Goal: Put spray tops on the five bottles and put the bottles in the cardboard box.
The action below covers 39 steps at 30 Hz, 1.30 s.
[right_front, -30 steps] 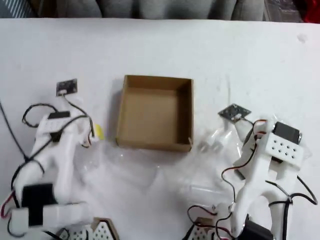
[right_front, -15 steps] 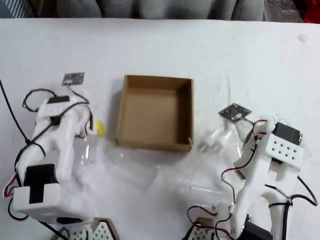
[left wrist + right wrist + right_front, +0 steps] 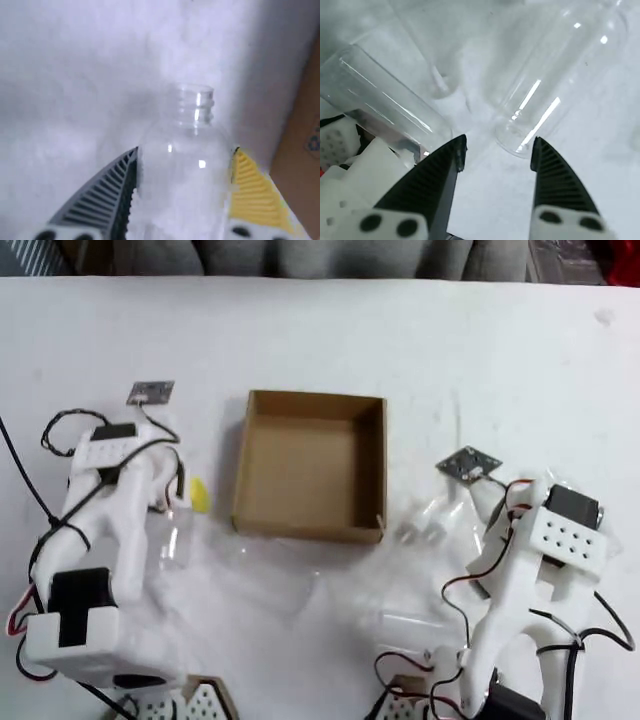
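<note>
The left claw pinches an open-necked clear bottle just left of the cardboard box; its arm stretches from the near edge toward the far side. The right claw hangs spread above clear bottles lying on the table, right of the box.

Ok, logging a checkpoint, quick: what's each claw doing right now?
Left claw: closed on a clear bottle.
Right claw: open, holding nothing.

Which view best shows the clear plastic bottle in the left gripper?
The left wrist view: the clear plastic bottle sits between the left gripper's grey and yellow fingers, its threaded neck bare. The high view shows it faintly beside the left arm. The right wrist view shows other bottles.
</note>
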Motion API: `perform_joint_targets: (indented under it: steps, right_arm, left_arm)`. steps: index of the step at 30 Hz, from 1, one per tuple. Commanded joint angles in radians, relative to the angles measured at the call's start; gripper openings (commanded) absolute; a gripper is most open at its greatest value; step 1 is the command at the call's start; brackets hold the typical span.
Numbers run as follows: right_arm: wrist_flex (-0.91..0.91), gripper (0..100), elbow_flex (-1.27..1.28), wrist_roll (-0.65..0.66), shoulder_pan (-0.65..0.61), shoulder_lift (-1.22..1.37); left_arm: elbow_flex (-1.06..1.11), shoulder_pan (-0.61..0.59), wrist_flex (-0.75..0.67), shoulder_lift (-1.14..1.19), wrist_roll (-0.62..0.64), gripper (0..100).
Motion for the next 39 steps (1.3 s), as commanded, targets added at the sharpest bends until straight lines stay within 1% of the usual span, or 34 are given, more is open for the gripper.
perform_joint_targets:
  steps: [1,3,10,14,22,26,29,33,36,37,39]
  right_arm:
    - [0.018,17.6,-0.048,0.029,-0.005,-0.025]
    - [0.019,17.6,-0.044,0.040,0.001,-0.024]
    - [0.019,17.6,-0.043,0.043,0.002,-0.018]
    - [0.019,17.6,-0.041,0.041,-0.001,-0.018]
    - [0.021,17.6,-0.041,0.040,-0.004,-0.018]
    - [0.021,17.6,-0.041,0.040,-0.001,-0.018]
    - [0.021,17.6,-0.040,0.040,-0.004,-0.018]
    - [0.021,17.6,-0.046,0.037,-0.007,-0.018]
    - [0.013,17.6,-0.049,-0.040,-0.041,-0.018]
    - [0.013,17.6,-0.049,-0.066,-0.058,-0.018]
    - [0.005,17.6,-0.049,-0.133,-0.101,-0.021]
  left_arm:
    - [-0.066,-0.002,0.014,-0.005,-0.009,38]
    - [-0.066,-0.002,0.014,-0.012,-0.008,40]
    - [-0.098,-0.001,0.021,-0.002,-0.014,34]
    - [-0.087,-0.001,0.021,0.005,-0.060,33]
    - [-0.189,-0.002,0.025,0.174,-0.068,27]
    - [-0.203,-0.001,0.025,0.219,-0.069,24]
    - [-0.201,-0.001,0.040,0.220,-0.069,18]
    - [-0.212,0.007,0.083,0.219,-0.069,2]
    - [-0.212,0.021,0.086,0.219,-0.055,3]
    - [-0.213,0.021,0.083,0.219,-0.031,2]
    - [-0.232,0.021,0.071,0.217,0.044,2]
